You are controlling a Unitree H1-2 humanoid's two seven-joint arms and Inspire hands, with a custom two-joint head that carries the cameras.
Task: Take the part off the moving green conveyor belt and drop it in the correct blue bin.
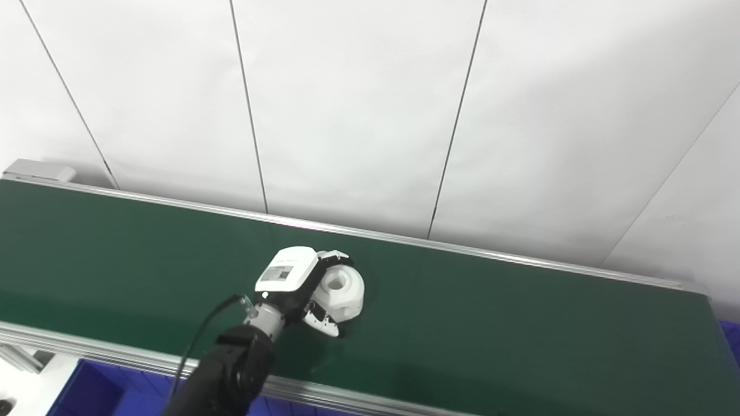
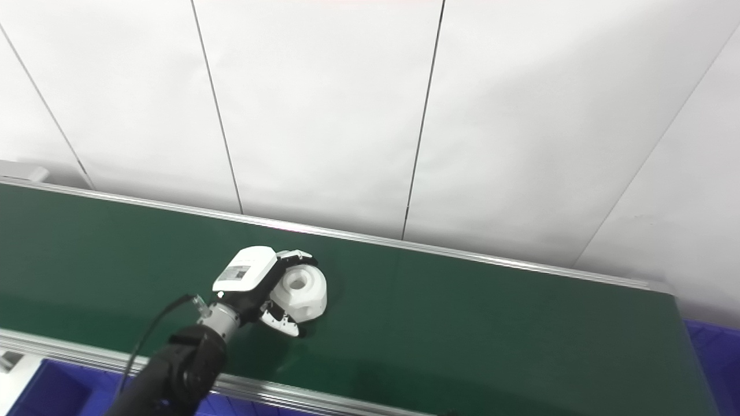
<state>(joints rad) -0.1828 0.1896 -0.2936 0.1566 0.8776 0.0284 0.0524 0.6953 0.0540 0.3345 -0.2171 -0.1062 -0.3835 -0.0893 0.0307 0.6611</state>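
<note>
1. Part: the white plastic part [image 1: 342, 294], a chunky faceted block with a round bore in its top face, sits on the green conveyor belt [image 1: 520, 323] about midway across the belt's width and left of the picture's centre.
2. It appears to rest on the belt surface rather than hang in the air; I cannot tell whether it has been lifted at all.
3. The left hand [image 1: 315, 289], white-backed with black-and-white fingers, reaches over the near rail from the lower left and cups the part from its left side.
4. One finger [image 1: 335, 255] curls round the far edge of the part, and another digit [image 1: 324, 323] hooks under its near edge, so the hand is wrapped on the part, pinching it between far and near sides.
5. That sideways wrap suits a moving target, in my judgement: the palm blocks the part while the fingers close from both sides.
6. The bore faces up and stays uncovered, so the hold is on the outer facets only.
7. A blue plastic bin [image 1: 110, 393] lies below the near rail at lower left, close to the arm; another blue bin edge [image 1: 729, 341] shows past the belt's right end.
8. Which bin is correct cannot be told.
9. The right hand is not in view.
</note>
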